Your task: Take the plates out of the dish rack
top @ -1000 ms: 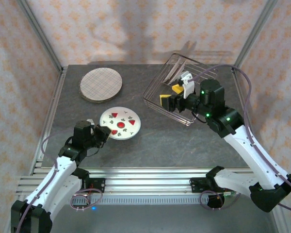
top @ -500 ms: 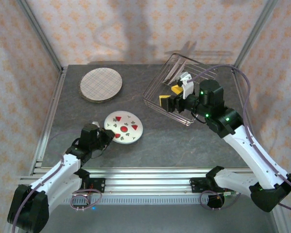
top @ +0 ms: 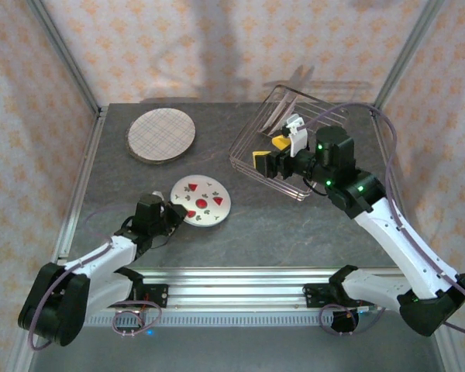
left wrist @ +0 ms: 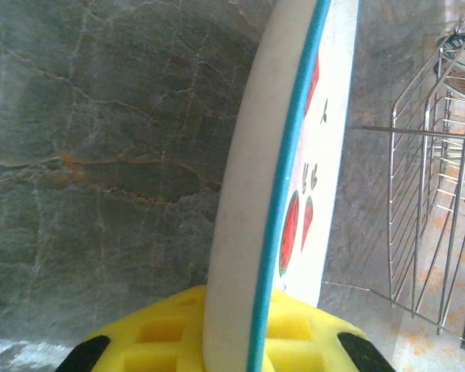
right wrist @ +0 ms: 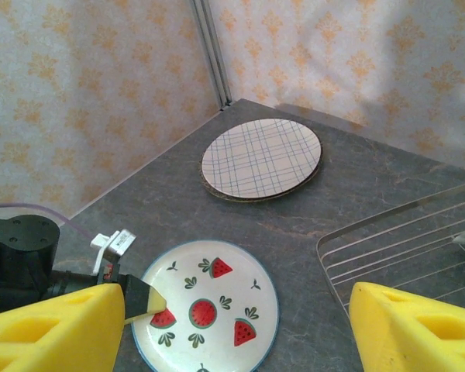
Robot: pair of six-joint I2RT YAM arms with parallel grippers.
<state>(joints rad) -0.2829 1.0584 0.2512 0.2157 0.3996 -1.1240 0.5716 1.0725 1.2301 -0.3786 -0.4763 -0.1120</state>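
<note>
A white plate with red watermelon shapes (top: 203, 201) lies low over the table's front middle, and my left gripper (top: 170, 211) is shut on its left rim. In the left wrist view that plate (left wrist: 271, 194) stands edge-on between the yellow fingers of the left gripper (left wrist: 232, 333). A plaid beige plate (top: 161, 135) tops a small stack at the back left. The wire dish rack (top: 254, 122) sits tilted at the back right. My right gripper (top: 271, 152) hovers open over the rack's near-left corner, holding nothing. The right wrist view looks down on both plates (right wrist: 205, 308) (right wrist: 261, 159) and the rack's rim (right wrist: 395, 215).
Patterned curtain walls and metal frame posts (top: 66, 58) close in the table on three sides. Bare grey tabletop (top: 279, 225) stretches between the watermelon plate and the rack. The rack's wires (left wrist: 392, 201) stand just right of the held plate in the left wrist view.
My left gripper has slid the watermelon plate a little to the right and nearer the front edge, with the left arm dropping lower. The right arm has barely moved.
</note>
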